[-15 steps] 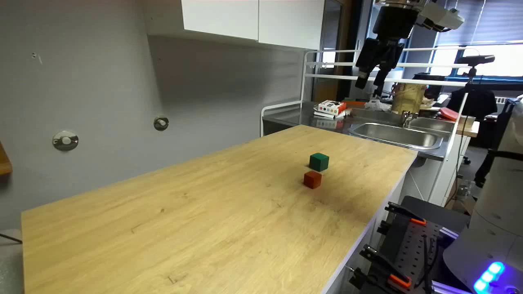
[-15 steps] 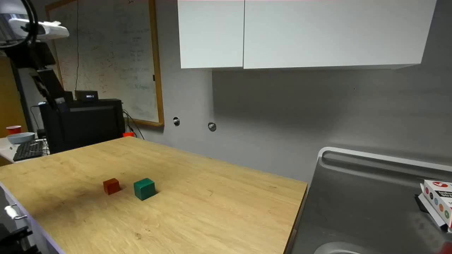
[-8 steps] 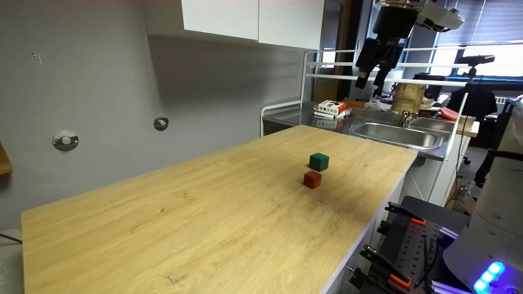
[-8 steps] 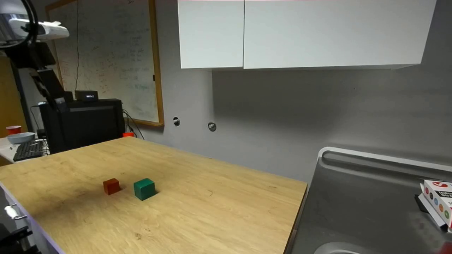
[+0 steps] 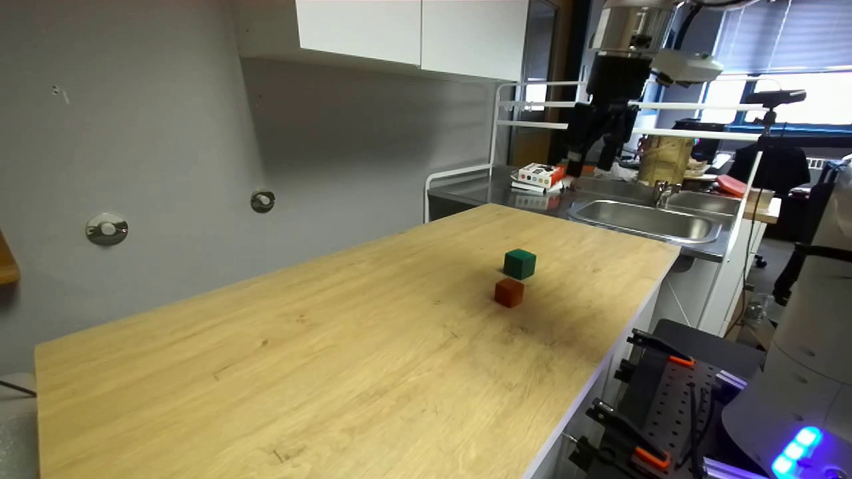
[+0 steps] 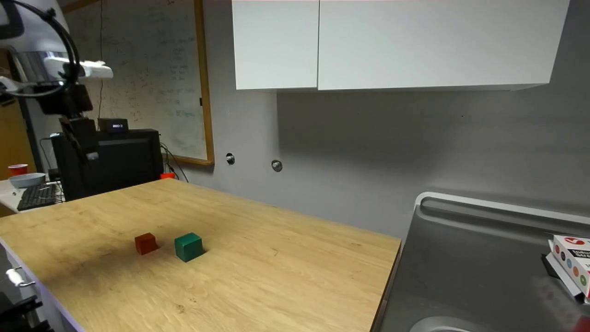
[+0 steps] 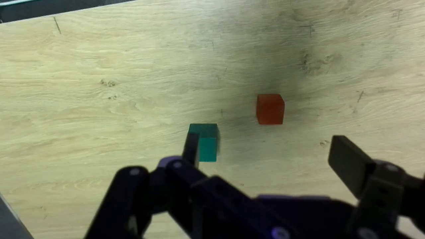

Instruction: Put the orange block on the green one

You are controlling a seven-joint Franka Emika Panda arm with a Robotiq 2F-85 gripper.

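The orange block, a small red-orange cube, lies on the wooden table in both exterior views (image 5: pixel 509 293) (image 6: pixel 145 243). The green one, a small dark green cube, lies close beside it, apart, in both exterior views (image 5: pixel 519 264) (image 6: pixel 188 247). My gripper (image 5: pixel 590 167) is high above the table, well clear of both cubes, and open with nothing between its fingers. In the wrist view my gripper (image 7: pixel 264 137) stands wide open. There the orange block (image 7: pixel 270 109) shows beyond the gap, and the left finger covers part of the green one (image 7: pixel 208 147).
The wooden table (image 5: pixel 299 359) bears both cubes. A sink (image 5: pixel 645 219) and a small white-and-red box (image 5: pixel 540 174) stand beyond its far end. A white wire rack (image 5: pixel 459 171) stands beside that end. White cabinets (image 6: pixel 438 44) hang on the wall above.
In the last half second the arm has come down, with my gripper lower and shifted a little left in an exterior view. The cubes have not moved.
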